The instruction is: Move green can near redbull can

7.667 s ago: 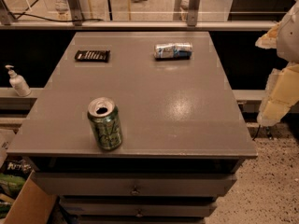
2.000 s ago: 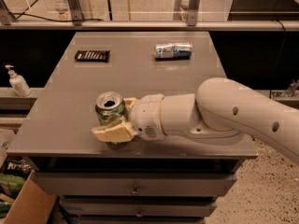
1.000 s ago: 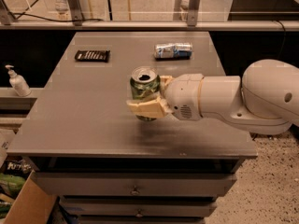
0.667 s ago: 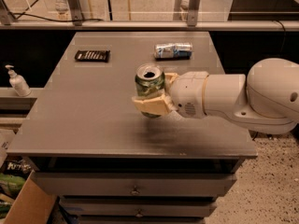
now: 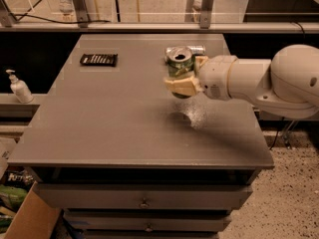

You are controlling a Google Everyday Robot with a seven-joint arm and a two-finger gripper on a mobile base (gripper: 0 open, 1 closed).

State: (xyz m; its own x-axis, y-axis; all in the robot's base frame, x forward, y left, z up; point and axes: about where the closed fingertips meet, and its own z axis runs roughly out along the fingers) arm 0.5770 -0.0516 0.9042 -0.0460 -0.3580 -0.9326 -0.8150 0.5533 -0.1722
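My gripper (image 5: 186,76) is shut on the green can (image 5: 179,67) and holds it upright above the grey table (image 5: 124,113), right of centre and toward the back. The can's silver top with its tab hole faces up. One cream finger (image 5: 182,86) wraps the can's front and the other (image 5: 200,62) sits behind it. The redbull can (image 5: 197,49) lies on its side on the table just behind the green can, mostly hidden by it and by my gripper. My white arm (image 5: 269,78) reaches in from the right.
A flat black ribbed bar (image 5: 98,59) lies at the table's back left. A white pump bottle (image 5: 19,87) stands on a ledge left of the table. Drawers (image 5: 144,198) sit under the tabletop. A railing (image 5: 149,26) runs behind the table.
My gripper took hold of the green can at the table's front left, lifted it, and has carried it right and toward the back, up close to the redbull can.
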